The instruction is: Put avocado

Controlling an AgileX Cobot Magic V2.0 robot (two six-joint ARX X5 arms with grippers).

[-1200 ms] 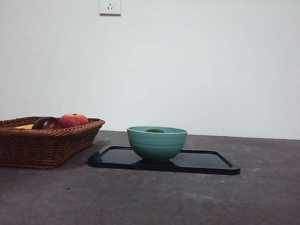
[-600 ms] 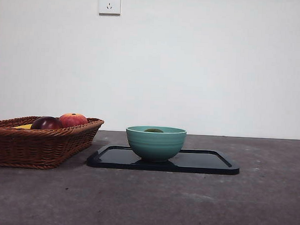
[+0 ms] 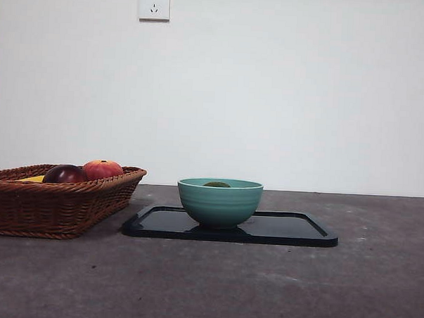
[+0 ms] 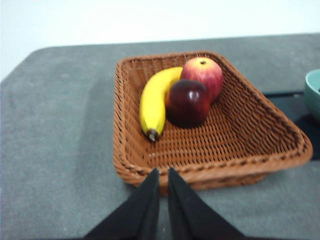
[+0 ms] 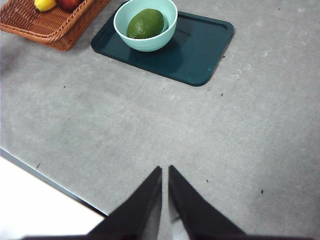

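The dark green avocado [image 5: 145, 23] lies inside the teal bowl [image 5: 146, 25]; in the front view only its top [image 3: 216, 184] shows above the bowl's rim [image 3: 219, 201]. The bowl stands on the left part of a dark tray [image 3: 293, 229], which also shows in the right wrist view [image 5: 200, 47]. My right gripper [image 5: 165, 172] is shut and empty, high above the bare table, well back from the tray. My left gripper [image 4: 163, 175] is shut and empty, above the near rim of the wicker basket [image 4: 235, 130]. Neither arm shows in the front view.
The wicker basket [image 3: 55, 201] stands left of the tray and holds a yellow banana [image 4: 155, 100], a dark maroon fruit [image 4: 187, 102] and an orange-red fruit [image 4: 202, 75]. The table's edge [image 5: 45, 177] runs near my right gripper. A wall socket [image 3: 154, 3] is behind.
None of the things has moved; the front view has only shifted very slightly to the left.
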